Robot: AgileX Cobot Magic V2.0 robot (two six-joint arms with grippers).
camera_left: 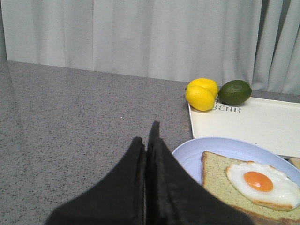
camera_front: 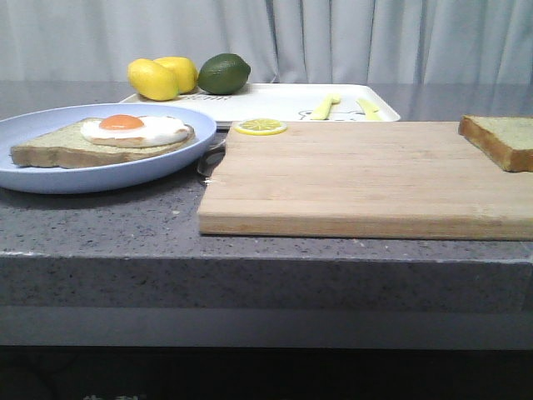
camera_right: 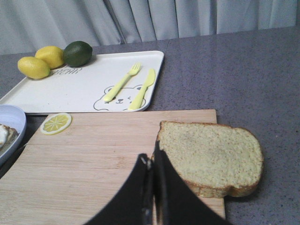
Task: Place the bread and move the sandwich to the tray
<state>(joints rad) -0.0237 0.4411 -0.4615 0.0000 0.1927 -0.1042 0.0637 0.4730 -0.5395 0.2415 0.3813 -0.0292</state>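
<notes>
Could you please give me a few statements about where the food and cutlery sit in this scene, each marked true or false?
1. The plain bread lies on the wooden cutting board. True.
2. The sandwich with the fried egg rests on the tray. False: it sits on the blue plate.
3. A yellow fork and knife lie on the tray. True.
4. The lemon slice lies on the blue plate. False: it lies on the cutting board's corner.
5. The left gripper holds the bread. False: it is shut on nothing.
</notes>
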